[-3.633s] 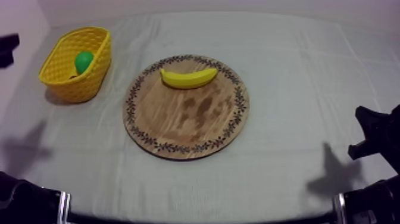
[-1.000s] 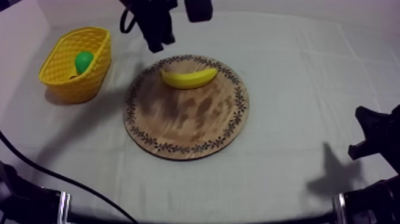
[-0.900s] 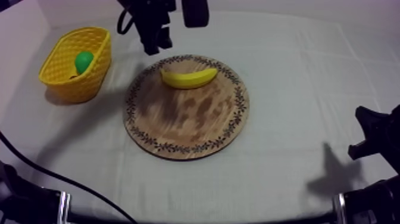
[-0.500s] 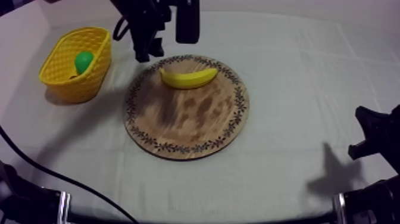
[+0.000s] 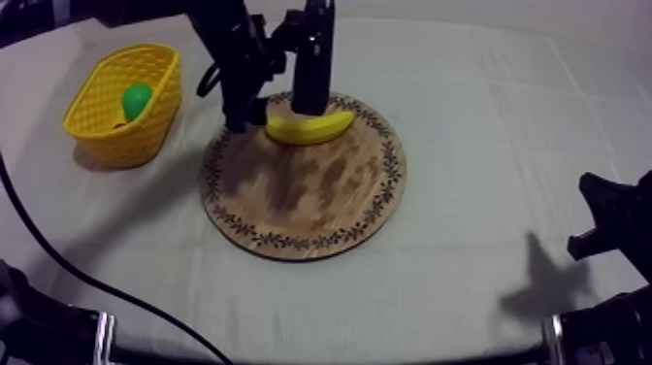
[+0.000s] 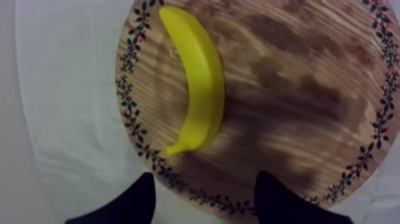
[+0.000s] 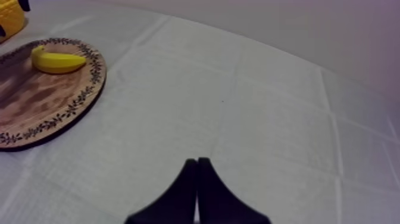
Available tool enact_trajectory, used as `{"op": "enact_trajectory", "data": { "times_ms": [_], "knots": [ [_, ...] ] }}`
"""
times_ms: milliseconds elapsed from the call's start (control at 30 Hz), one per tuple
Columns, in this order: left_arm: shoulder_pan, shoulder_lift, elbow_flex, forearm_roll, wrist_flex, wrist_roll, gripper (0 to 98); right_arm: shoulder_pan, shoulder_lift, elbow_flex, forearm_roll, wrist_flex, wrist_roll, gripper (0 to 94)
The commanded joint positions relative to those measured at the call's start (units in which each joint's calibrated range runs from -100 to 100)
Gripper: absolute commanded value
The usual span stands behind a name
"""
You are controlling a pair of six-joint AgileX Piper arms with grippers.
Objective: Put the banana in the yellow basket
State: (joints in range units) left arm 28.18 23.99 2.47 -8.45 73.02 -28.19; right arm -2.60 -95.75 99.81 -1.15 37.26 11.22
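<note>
Banana [image 5: 309, 127], yellow curved toy, lies on the round wooden board w/ patterned rim [image 5: 310, 209], toward its far edge. Your left gripper [image 5: 275, 112] hovers over it, black fingers apart, nothing between them, so you're at the approach step, no grasp yet. Next: centre over its middle, lower, close, then lift & carry to the yellow woven basket [image 5: 146, 136]. Your right gripper [image 7: 196, 173] rests aside, fingers pressed together.

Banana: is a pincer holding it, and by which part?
Nothing is held. The left pincer hangs open above the banana on the wooden board; the right pincer is shut, empty.
</note>
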Motion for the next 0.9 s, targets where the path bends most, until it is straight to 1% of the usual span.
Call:
{"op": "enact_trajectory", "data": {
  "times_ms": [0,300,667,867],
  "knots": [
    [0.2,1.1,-0.3,0.26,-0.3,0.2,61.9,0.0,0.0,0.0,0.0,0.0,0.0,0.3],
    [1.1,7.3,-3.3,1.99,-1.8,1.5,60.5,0.0,0.0,0.0,0.0,0.0,0.0,0.3],
    [1.5,15.9,-9.5,2.84,-3.8,2.5,57.8,0.0,0.0,0.0,0.0,0.0,0.0,0.3],
    [1.8,19.3,-12.5,2.78,-4.5,2.8,57.0,0.0,0.0,0.0,0.0,0.0,0.0,0.3]
  ]
}}
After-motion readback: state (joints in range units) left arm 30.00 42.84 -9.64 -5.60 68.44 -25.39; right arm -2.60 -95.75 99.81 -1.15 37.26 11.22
